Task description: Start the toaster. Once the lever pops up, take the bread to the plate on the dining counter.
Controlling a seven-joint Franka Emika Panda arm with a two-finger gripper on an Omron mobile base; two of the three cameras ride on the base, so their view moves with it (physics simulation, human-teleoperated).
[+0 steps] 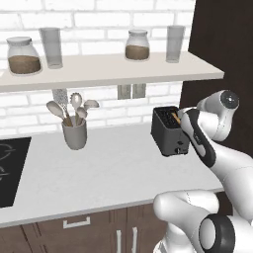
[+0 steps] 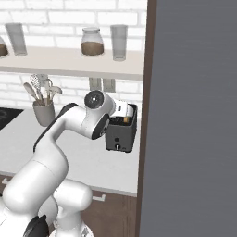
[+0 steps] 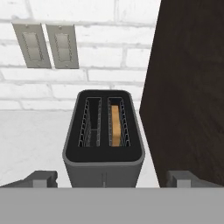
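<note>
Claw (image 3: 109,178) wide above toaster (image 3: 104,131), bread (image 3: 115,124) inside

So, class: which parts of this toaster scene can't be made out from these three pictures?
- Left base view: the arm covers the toaster's right side.
- Hand view: the bread sits deep in its slot, only its top edge visible; the toaster's end face is cut off below.
- Right base view: the hand's jaws are partly hidden.

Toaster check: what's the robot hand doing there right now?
Jaws open wide, empty, above toaster. Bread down in right slot. Dark panel close on the right.
</note>
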